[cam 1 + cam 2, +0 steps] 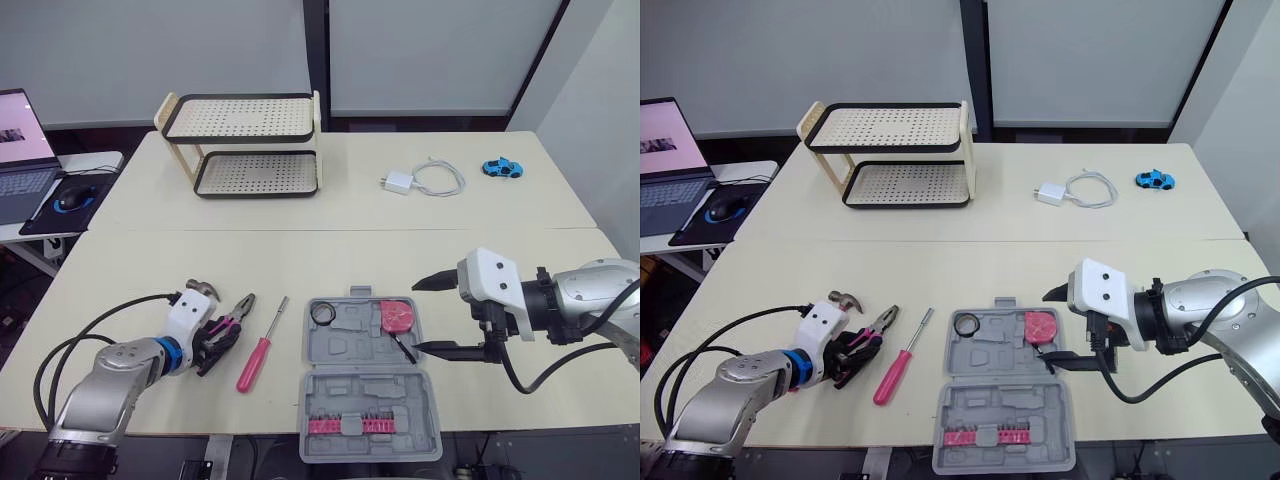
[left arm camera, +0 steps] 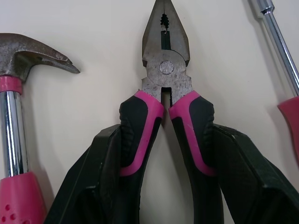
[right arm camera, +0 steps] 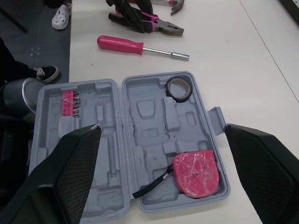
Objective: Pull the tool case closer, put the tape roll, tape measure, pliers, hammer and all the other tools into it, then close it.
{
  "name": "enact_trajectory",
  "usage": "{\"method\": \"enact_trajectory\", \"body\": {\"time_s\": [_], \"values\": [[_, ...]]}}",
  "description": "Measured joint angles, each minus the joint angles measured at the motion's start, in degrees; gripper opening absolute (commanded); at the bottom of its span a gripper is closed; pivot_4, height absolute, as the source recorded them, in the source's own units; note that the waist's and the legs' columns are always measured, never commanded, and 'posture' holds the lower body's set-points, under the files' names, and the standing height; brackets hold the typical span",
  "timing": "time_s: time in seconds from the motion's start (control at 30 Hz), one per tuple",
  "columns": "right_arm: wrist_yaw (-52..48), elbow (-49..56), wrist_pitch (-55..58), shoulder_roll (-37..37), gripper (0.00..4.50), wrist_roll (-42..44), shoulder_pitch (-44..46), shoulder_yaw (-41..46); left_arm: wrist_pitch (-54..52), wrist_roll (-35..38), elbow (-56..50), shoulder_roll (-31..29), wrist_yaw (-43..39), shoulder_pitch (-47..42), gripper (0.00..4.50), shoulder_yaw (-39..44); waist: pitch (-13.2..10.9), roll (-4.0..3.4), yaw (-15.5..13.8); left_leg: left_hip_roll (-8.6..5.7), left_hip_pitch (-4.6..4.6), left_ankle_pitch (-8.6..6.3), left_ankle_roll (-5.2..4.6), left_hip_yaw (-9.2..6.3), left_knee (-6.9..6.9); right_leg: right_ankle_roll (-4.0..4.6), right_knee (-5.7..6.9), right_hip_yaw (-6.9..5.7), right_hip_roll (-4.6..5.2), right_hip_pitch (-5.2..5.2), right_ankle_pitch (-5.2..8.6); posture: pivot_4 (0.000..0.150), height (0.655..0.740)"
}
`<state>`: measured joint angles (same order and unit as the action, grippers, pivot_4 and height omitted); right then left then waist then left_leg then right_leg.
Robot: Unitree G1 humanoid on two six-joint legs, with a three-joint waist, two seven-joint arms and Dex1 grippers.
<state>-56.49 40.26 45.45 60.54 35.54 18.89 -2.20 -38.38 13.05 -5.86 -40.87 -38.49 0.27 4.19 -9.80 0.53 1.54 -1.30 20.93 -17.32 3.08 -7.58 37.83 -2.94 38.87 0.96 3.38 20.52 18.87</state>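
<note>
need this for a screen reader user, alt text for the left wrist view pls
The left gripper grips the pink-and-black handles of the pliers lying on the table, a hammer on one side and a screwdriver on the other.

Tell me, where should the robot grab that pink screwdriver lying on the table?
The screwdriver lies flat, so I'd come straight down from above and grip across its pink handle. That is the thickest part, while the metal shaft is thin and lies low.
</note>
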Motion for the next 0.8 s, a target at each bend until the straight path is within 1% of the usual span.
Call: {"method": "enact_trajectory", "body": {"time_s": [0.3,0.37,0.47,0.57,0.63,0.7,0.8], "values": [[1.54,1.27,0.09,-0.03,4.50,-0.03,-2.33,2.24,2.29,1.53,-0.78,1.22,-1.42,-0.56,2.49,0.52,-0.07,0.06,-0.25,-0.02,0.05,0.00,0.00,-0.01,0.01,0.00,-0.02,-0.02,0.05,0.01,0.00,0.150,0.7400],[2.28,1.36,0.09,-0.42,4.50,0.04,-2.67,3.18,2.34,2.63,-2.88,0.51,-2.16,-0.60,2.49,2.03,-0.17,0.20,-0.19,0.02,0.05,0.00,0.01,-0.02,0.01,0.00,-0.01,-0.02,0.05,0.03,0.00,0.150,0.7400],[3.60,1.94,0.08,-1.18,4.50,0.09,-3.09,3.87,3.26,3.92,-5.92,-2.30,-4.09,-1.33,2.49,4.43,-0.20,0.22,-0.15,0.02,0.06,0.01,0.01,-0.01,0.00,0.00,-0.01,-0.02,0.04,0.05,0.00,0.150,0.7400],[4.82,2.27,0.08,-2.04,4.50,0.54,-3.82,5.53,6.74,4.57,-7.73,-7.21,-9.93,-3.97,2.49,4.51,-0.25,0.20,-0.13,-0.02,0.09,0.01,0.02,0.01,0.00,0.00,-0.02,-0.02,0.03,0.05,0.00,0.150,0.7400],[5.40,2.47,0.07,-2.01,4.50,0.77,-4.74,7.16,9.85,4.52,-8.08,-10.51,-15.08,-6.80,2.49,2.36,-0.26,0.21,-0.35,-0.04,0.11,0.01,0.01,0.00,0.00,0.00,-0.08,-0.03,0.03,0.03,0.00,0.150,0.7400],[5.59,3.27,0.04,-1.49,4.50,0.83,-7.18,9.42,12.49,3.88,-7.83,-12.22,-20.24,-11.23,2.49,-1.84,-0.29,0.19,-0.78,-0.07,0.13,0.01,0.01,-0.01,0.00,0.00,-0.10,-0.06,0.03,0.02,0.00,0.150,0.7400],[5.48,4.87,0.02,-0.56,4.50,1.03,-10.65,11.93,15.88,1.93,-7.17,-12.72,-25.91,-16.75,2.49,-8.05,-0.35,0.22,-0.98,-0.05,0.15,0.01,0.01,0.01,0.00,0.00,-0.10,-0.07,-0.02,0.03,0.00,0.150,0.7400]]}}
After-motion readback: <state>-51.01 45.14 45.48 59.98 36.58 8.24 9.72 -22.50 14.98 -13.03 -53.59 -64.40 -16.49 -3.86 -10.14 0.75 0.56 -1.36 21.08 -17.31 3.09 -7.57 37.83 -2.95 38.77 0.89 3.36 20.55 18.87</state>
